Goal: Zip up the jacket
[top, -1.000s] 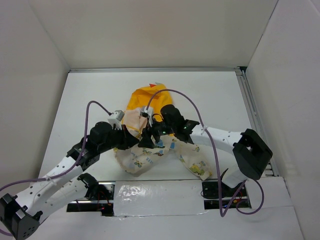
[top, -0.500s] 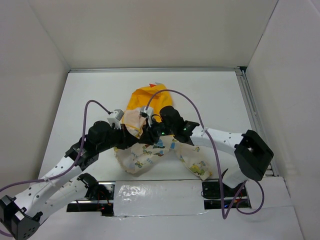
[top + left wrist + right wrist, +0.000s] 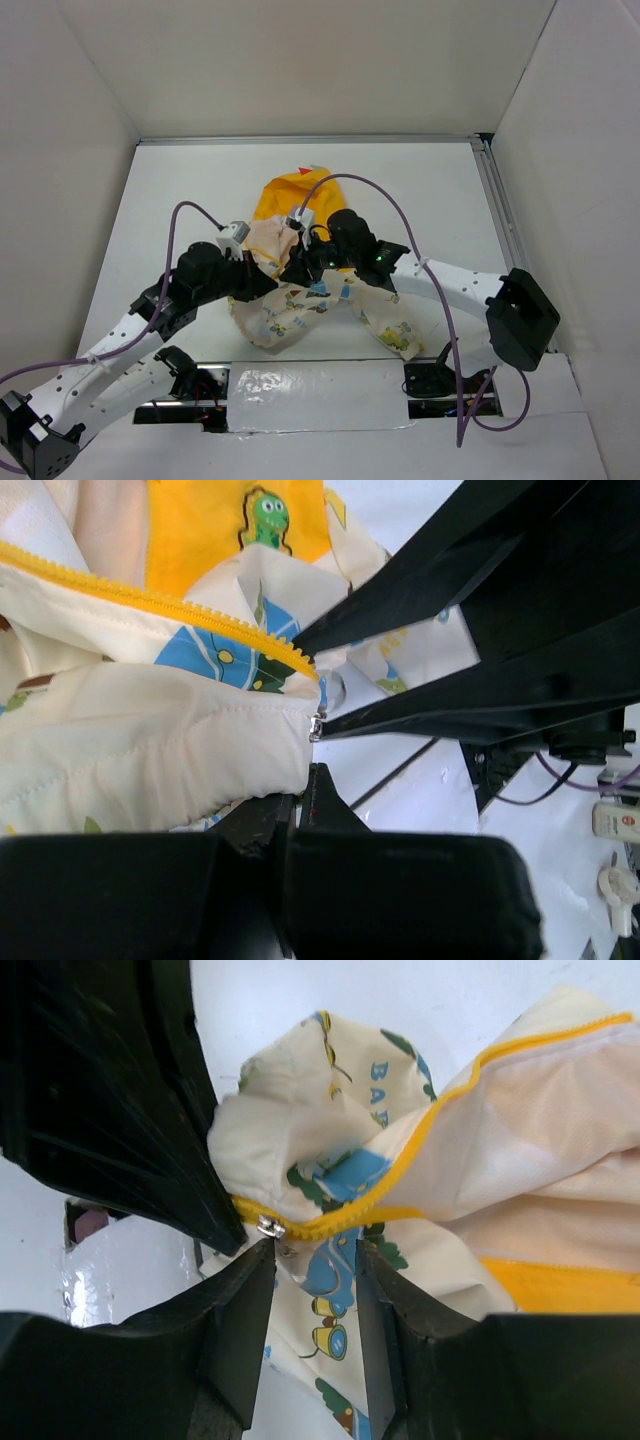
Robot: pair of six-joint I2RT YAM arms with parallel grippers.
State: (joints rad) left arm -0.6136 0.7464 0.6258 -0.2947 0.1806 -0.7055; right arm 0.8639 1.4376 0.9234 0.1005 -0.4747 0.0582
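- The jacket [image 3: 283, 318] lies crumpled on the middle of the white table [image 3: 430, 190]. Its cream cartoon-print cloth is toward the table's near edge and its yellow hood [image 3: 288, 195] toward the far edge.
- One printed sleeve [image 3: 395, 338] trails off toward the table's near right corner.
- Both arms reach in over the table's middle and meet at the jacket's front, the two claws almost nose to nose.
- The left gripper [image 3: 262, 284] is clenched tight. From its own wrist camera, a fold of padded cream cloth looks pinched at its fingertips, just under the bottom end of the zip.
- The right gripper [image 3: 314, 1245] is released, its jaws standing apart. Printed cloth shows through the gap and nothing is squeezed between them.
- The small silver zipper slider [image 3: 268, 1226] sits right at the tip of one right finger. I can't tell whether it touches or only nearly does.
- A line of yellow zip teeth [image 3: 345, 1215] runs from the slider across the bunched cloth.
- The jacket's front lies open there, with pale peach lining showing and a green dinosaur on a separate yellow piece.
- Purple cables [image 3: 380, 195] loop above both arms over the table.
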